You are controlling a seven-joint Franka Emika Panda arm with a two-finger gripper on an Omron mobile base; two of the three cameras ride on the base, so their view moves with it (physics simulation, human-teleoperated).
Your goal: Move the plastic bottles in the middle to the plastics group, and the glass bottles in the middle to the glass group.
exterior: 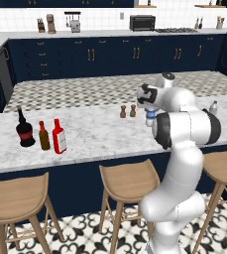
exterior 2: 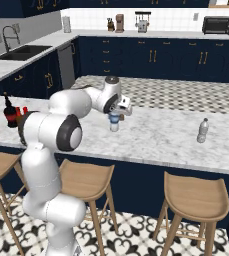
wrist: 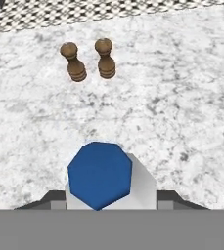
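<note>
water bottle (exterior 2: 114, 121): small, clear, blue label band, upright on the marble counter (exterior 2: 156, 135), mid-island, near two brown shakers (wrist: 88, 60).
gripper (exterior 2: 119, 113): right over the bottle's top; hand view looks straight down on its blue cap (wrist: 100, 173).
jaws: either side of the bottle's top; cannot tell whether they pinch it.
handling: likely light, thin-walled, slick; squeezes easily.
hold: best at the stiffer neck, below the cap.
destination: plain grey plastic bottle (exterior 2: 202, 131), well apart, to the right.

A small clear plastic bottle with a blue label band (exterior 2: 114, 121) stands on the grey-veined white marble counter (exterior 2: 156, 135), two brown wooden shakers (exterior: 127, 111) beyond.
</note>
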